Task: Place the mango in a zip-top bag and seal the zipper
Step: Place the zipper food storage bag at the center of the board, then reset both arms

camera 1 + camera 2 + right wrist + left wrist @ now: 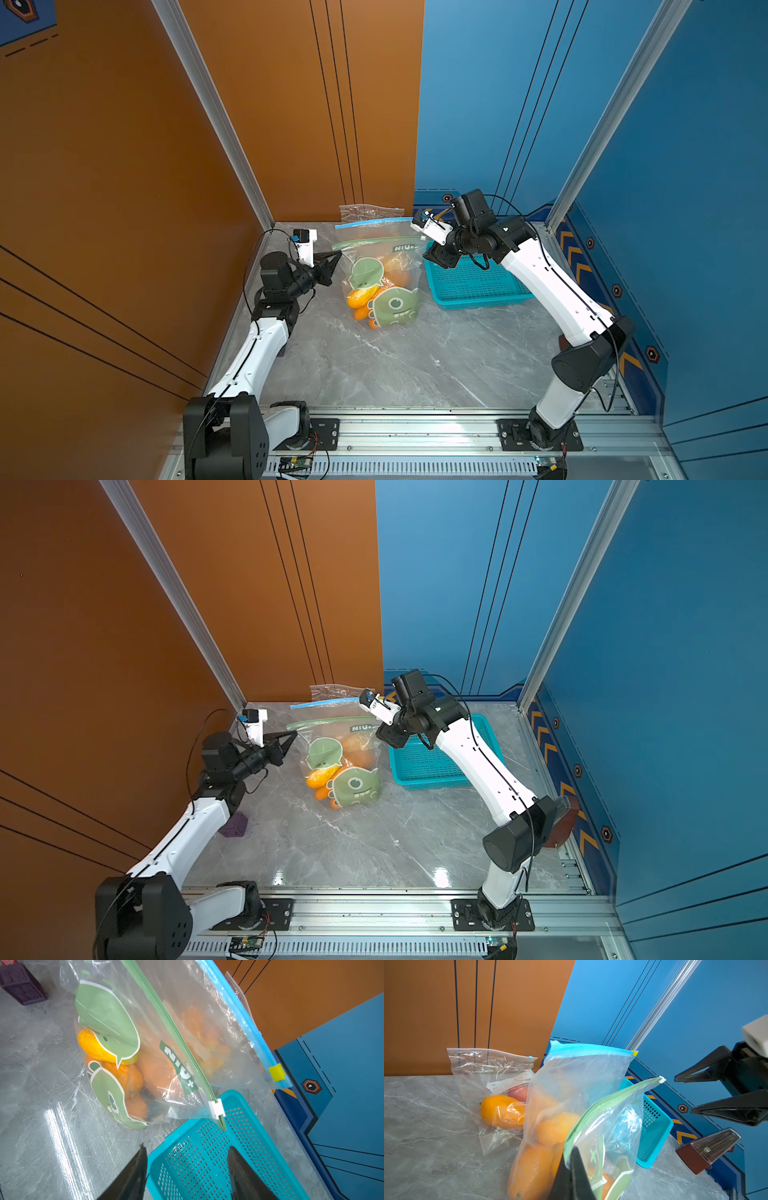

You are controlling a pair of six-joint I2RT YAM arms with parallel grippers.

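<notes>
The zip-top bag [384, 282] is clear with green monster prints and a green zipper strip. It stands mid-table and shows in both top views. Inside it lies the yellow-orange mango [360, 297] [91, 1045] with other orange fruit. My left gripper [338, 252] [574, 1151] is shut on the bag's left top corner by the green strip. The white slider [217, 1108] [662, 1079] sits at the strip's other end. My right gripper [432, 254] [187, 1147] is open and empty, just beyond that slider and over the basket's corner.
A teal perforated basket [478, 282] stands right of the bag. Behind it leans a blue-zippered bag [370, 224] with orange fruit, and a clear bag [492, 1076] stands at the back wall. A purple block [235, 825] lies by the left arm and a brown metronome [561, 820] at the right edge.
</notes>
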